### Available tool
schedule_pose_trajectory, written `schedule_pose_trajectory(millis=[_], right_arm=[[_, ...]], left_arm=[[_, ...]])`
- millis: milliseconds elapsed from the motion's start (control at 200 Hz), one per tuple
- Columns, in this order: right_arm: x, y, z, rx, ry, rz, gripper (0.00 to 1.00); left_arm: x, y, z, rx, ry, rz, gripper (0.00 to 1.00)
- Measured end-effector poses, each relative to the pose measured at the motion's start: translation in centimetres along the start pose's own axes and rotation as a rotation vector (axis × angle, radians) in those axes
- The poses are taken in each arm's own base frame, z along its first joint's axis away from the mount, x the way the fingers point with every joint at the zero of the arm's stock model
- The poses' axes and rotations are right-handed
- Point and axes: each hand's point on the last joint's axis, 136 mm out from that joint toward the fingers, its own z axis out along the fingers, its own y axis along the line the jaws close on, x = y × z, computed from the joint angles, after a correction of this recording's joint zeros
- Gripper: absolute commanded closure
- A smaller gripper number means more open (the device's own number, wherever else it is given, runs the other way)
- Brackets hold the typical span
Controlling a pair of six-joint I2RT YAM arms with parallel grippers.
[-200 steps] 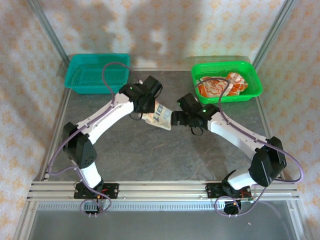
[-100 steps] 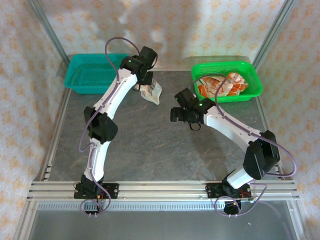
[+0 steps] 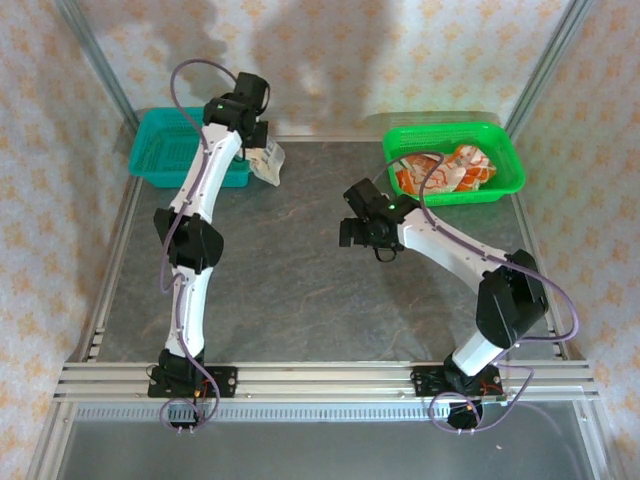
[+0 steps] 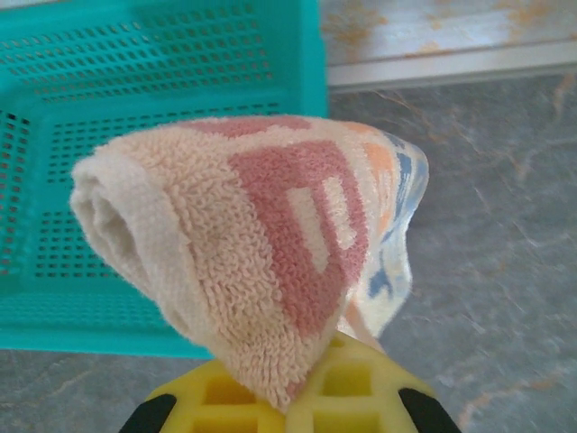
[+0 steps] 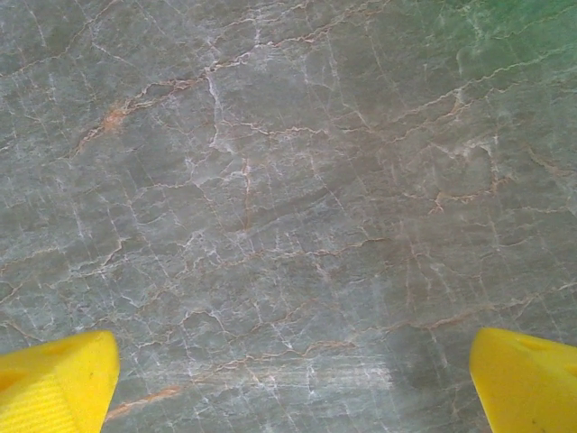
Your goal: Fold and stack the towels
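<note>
**Step in hand: deposit the folded towel.**

The folded towel (image 4: 252, 262), cream side out with pinkish prints, hangs from the left gripper (image 4: 279, 406), which is clenched on its lower edge. In the top view the towel (image 3: 266, 163) sits just beside the right wall of the teal basket (image 3: 160, 150), at the far-left corner of the tabletop (image 3: 300, 300). It appears to be over the tabletop, not yet over the basket.

Judged procedure:
1. Carry the towel across the basket wall (image 4: 306, 54) before descending, so that the hanging layers do not snag on the rim.
2. Lower it until the cloth lies flat on the basket floor.
3. Release only then; one blue-printed layer hangs loose and could unfold if dropped from height.

The right gripper (image 5: 288, 388) is released, jaws wide, above bare tabletop near the centre. The remaining towels (image 3: 440, 172) lie bunched in the green basket (image 3: 505, 160) at the far-right corner.
</note>
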Motion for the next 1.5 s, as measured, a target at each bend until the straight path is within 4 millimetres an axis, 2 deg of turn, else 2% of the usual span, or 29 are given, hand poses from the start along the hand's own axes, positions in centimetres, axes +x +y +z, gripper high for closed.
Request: schedule_pose_trajectory(millis=[115,260,565,706,866,1031,1236,1501], right_arm=[[0.1,0.1,0.0,-0.005,0.005,0.006,0.01],[0.3,0.2,0.6,-0.003,0.022,0.011,0.01],[0.7,0.5,1.7,0.005,0.058,0.010,0.01],[0.8,0.5,1.7,0.004,0.061,0.013,0.01],[0.8,0.6,1.8,0.007,0.072,0.012,0.01],[0.5,0.9,1.6,0.000,0.072,0.013,0.01],[0.4,1.0,1.3,0.000,0.076,0.012,0.01],[0.6,0.9,1.6,0.008,0.085,0.010,0.01]], left_arm=[[-1.0,2.4,0.6,-0.017,-0.027,-0.033,1.00],[-2.3,4.3,1.1,-0.022,-0.074,-0.068,1.00],[-4.3,4.2,1.0,0.005,-0.152,-0.053,1.00],[-4.6,5.5,1.4,-0.007,-0.160,-0.074,1.00],[-4.6,8.1,2.8,-0.018,-0.157,-0.113,1.00],[-3.7,9.7,5.6,0.002,-0.123,-0.141,1.00],[-1.9,9.4,8.5,0.044,-0.061,-0.145,1.00],[-1.4,9.3,9.1,0.057,-0.047,-0.145,1.00]])
